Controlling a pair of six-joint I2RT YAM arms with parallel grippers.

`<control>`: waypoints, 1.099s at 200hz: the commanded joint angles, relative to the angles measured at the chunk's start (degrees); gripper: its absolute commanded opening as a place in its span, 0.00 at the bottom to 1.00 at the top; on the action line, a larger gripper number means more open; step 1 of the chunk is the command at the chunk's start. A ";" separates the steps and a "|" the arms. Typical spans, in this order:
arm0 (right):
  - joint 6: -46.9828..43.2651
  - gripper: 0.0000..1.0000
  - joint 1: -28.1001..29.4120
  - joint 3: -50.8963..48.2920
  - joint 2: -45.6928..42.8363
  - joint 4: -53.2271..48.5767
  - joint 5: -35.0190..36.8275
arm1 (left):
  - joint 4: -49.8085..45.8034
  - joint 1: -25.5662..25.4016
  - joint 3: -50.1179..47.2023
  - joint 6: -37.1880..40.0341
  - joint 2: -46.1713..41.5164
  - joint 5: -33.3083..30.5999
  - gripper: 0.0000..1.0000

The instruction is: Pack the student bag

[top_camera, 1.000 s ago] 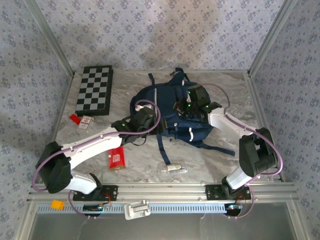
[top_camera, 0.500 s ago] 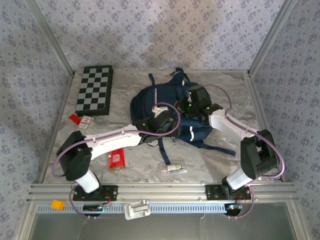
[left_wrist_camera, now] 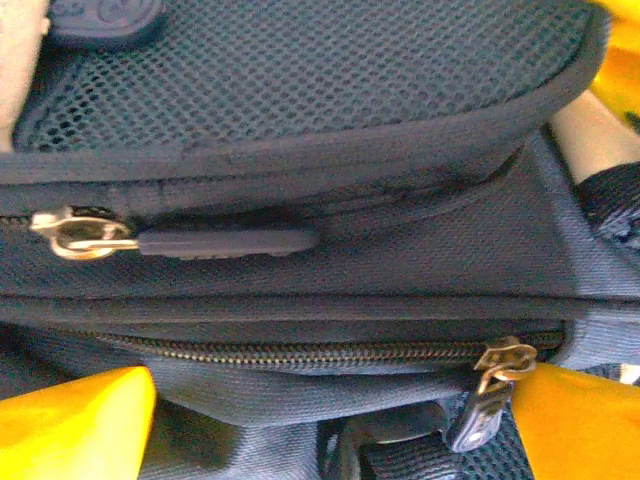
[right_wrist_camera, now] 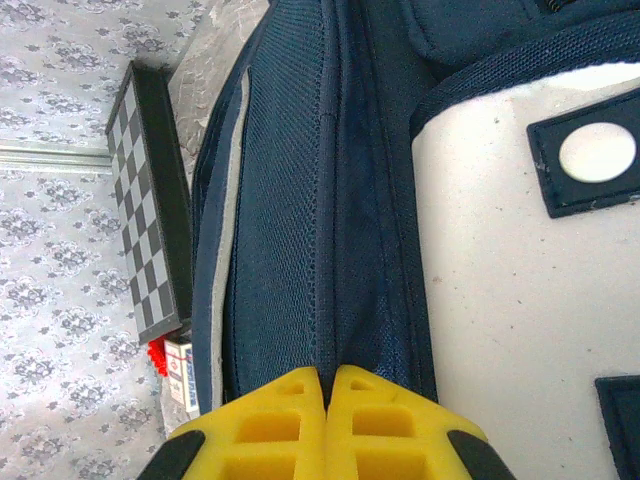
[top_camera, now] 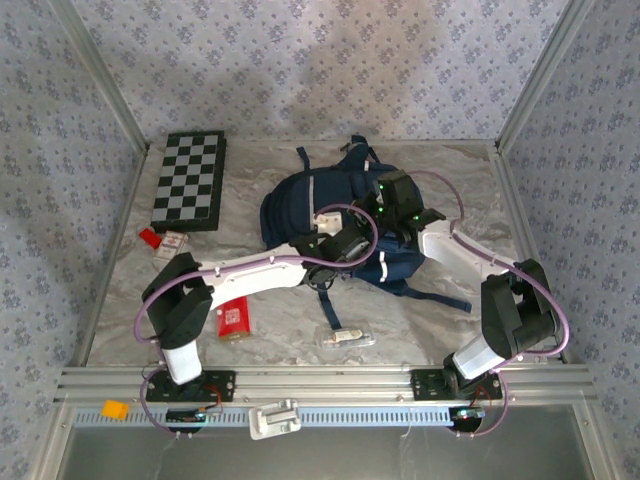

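Floral grey-blue wallpaper walls (top_camera: 300,60) with aluminium corner posts (top_camera: 100,75) enclose a marbled tabletop (top_camera: 440,320).

On my feed the crinkled silver-grey table (top_camera: 410,325) carries a large navy blue fabric backpack (top_camera: 295,200) at centre and a black-and-white chequered board (top_camera: 188,181) rear left. A small red piece (top_camera: 149,237) and a small card box (top_camera: 172,245) lie just in front of the board. Near the front edge I see a flat red packet (top_camera: 233,318) and a clear plastic packet (top_camera: 347,338).

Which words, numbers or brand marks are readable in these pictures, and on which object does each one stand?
No text can be read with certainty.
Red packet: pale print, too small to read.
Small box beside the chessboard: printed face, too blurred.
Rubber patch on the student bag: raised marks, cut off, unreadable.
Dark patch with white circle on the bag: no letters.
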 commanded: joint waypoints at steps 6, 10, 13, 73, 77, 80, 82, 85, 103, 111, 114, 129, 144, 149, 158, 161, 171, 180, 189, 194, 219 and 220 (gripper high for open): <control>2.21 0.00 -1.11 1.56 -2.55 8.20 0.12 | -4.04 0.57 -0.12 -1.79 -0.10 -2.56 0.82; 2.22 0.00 -1.12 1.64 -2.49 8.44 0.05 | -4.10 0.79 -0.16 -1.79 -0.21 -2.16 0.79; 2.18 0.00 -1.11 1.67 -2.45 8.46 0.03 | -4.25 0.96 -0.22 -1.79 -0.38 -1.87 0.78; 1.46 0.00 -0.93 3.14 -1.03 7.83 -0.45 | 0.27 1.42 0.03 13.16 -3.13 4.14 0.66; 1.48 0.00 -1.01 3.10 -1.04 7.80 -0.39 | 0.40 1.47 0.13 14.40 -3.10 4.69 0.66; 1.52 0.00 -0.94 3.14 -1.08 7.80 -0.37 | 0.51 1.51 0.21 15.13 -3.11 4.93 0.66; 1.50 0.00 -0.93 3.14 -1.12 7.81 -0.33 | 0.54 1.52 0.25 15.52 -3.13 5.06 0.66; 1.45 0.00 -0.93 3.14 -1.10 7.79 -0.33 | 0.50 1.55 0.34 16.00 -3.10 5.12 0.66; 1.46 0.00 -0.97 3.23 -1.14 7.62 -0.14 | 1.31 2.16 0.35 19.42 -3.38 6.86 0.66; 1.61 0.00 -0.93 3.36 -1.13 7.62 -0.06 | 1.79 2.33 0.35 20.78 -3.51 7.82 0.66; 1.61 0.00 -0.93 3.45 -1.05 7.62 -0.03 | 2.06 2.39 0.33 21.33 -3.57 8.31 0.66; 1.39 0.00 -0.98 3.71 -1.06 7.25 -0.02 | 2.55 2.44 0.47 23.69 -4.13 9.33 0.65; 1.39 0.00 -1.12 3.85 -0.97 7.08 -0.08 | 3.05 2.57 0.45 25.65 -5.00 10.97 0.65; 1.42 0.00 -1.11 3.91 -0.94 7.07 -0.09 | 3.23 2.61 0.46 26.02 -5.28 11.23 0.65; 1.41 0.00 -1.11 4.02 -0.81 7.04 -0.31 | 3.43 2.76 0.56 26.66 -5.42 11.54 0.65; 1.50 0.00 -1.12 4.07 -0.76 7.08 -0.31 | 3.25 2.85 0.78 26.69 -5.42 11.57 0.65; 1.82 0.00 -1.16 4.11 -0.48 7.22 -0.63 | 2.17 3.28 1.66 26.06 -4.95 11.66 0.64; 2.36 0.00 -1.12 4.05 -0.34 7.50 -0.79 | 1.79 3.64 2.02 25.68 -4.64 12.83 0.62; 2.73 0.00 -1.14 3.94 -0.17 8.23 -1.01 | 2.10 3.71 2.11 24.93 -4.55 13.41 0.61; 2.75 0.00 -1.11 3.94 -0.01 8.40 -1.19 | 2.36 3.75 2.03 24.41 -4.50 13.46 0.59; 3.26 0.00 -1.07 4.19 0.41 8.62 -1.22 | 0.94 4.02 3.55 20.89 -3.20 13.70 0.53; 3.27 0.00 -1.09 4.19 0.43 8.64 -1.26 | 0.88 4.06 3.62 20.71 -3.13 13.78 0.53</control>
